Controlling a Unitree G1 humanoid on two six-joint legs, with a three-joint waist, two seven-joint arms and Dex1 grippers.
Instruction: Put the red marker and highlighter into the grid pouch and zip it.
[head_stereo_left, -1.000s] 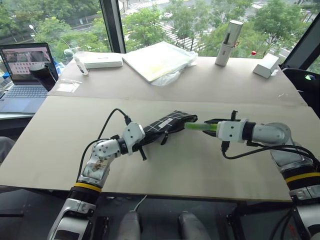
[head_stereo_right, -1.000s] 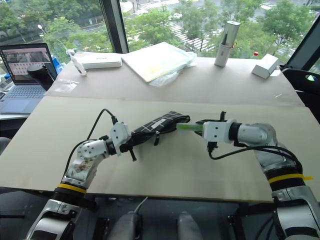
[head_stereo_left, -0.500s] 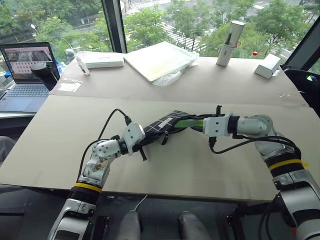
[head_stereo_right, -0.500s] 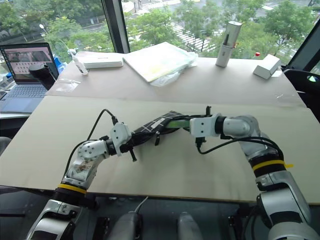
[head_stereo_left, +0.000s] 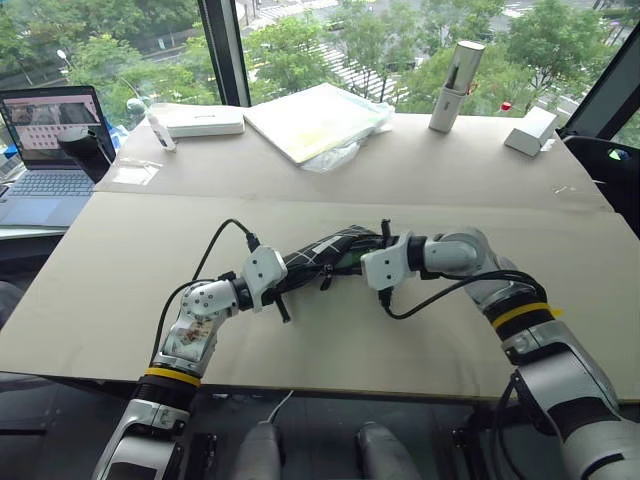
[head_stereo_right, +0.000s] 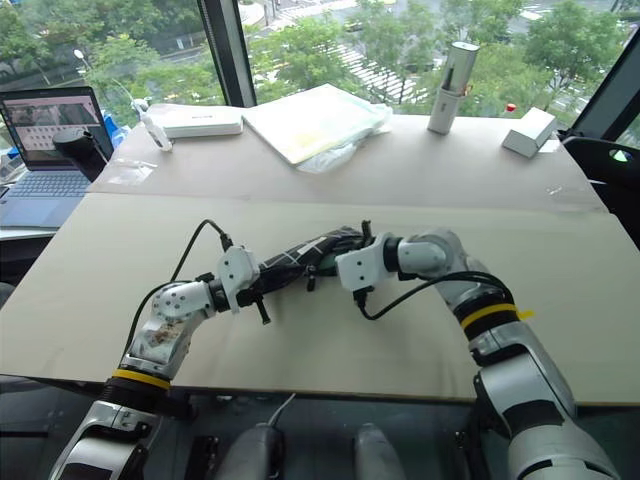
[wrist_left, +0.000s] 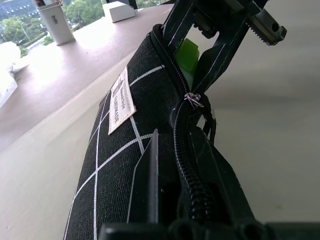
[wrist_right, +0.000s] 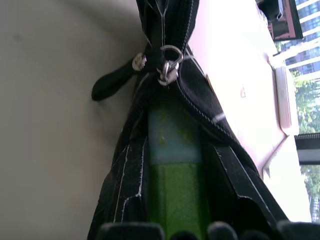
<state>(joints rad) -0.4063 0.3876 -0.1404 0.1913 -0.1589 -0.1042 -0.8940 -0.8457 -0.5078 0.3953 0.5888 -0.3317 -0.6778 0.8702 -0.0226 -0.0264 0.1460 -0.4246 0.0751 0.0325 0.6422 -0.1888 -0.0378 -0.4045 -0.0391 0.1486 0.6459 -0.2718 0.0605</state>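
The grid pouch (head_stereo_left: 318, 254), black with white lines, lies across the middle of the table with its zipper open. My left gripper (head_stereo_left: 281, 276) is shut on the pouch's left end. My right gripper (head_stereo_left: 356, 259) is shut on the lime-green highlighter (wrist_right: 174, 172) and sits at the pouch's open right mouth. The highlighter's pale cap end (wrist_left: 188, 56) is inside the opening, between the zipper edges. The metal zipper pull (wrist_right: 169, 68) hangs just past the highlighter's tip. Both black fingers (wrist_left: 264, 26) of the right gripper show beside the mouth. The red marker is hidden.
A laptop (head_stereo_left: 48, 135) stands at the far left. Along the back edge are a white box (head_stereo_left: 205, 120), a plastic-wrapped pad (head_stereo_left: 318, 120), an upright grey cylinder (head_stereo_left: 448, 85) and a small white box (head_stereo_left: 530, 130). Bare tabletop (head_stereo_left: 330, 340) lies in front of the pouch.
My right gripper has moved left with the highlighter and pushed it from outside the pouch into its open mouth. The left gripper and pouch stayed put.
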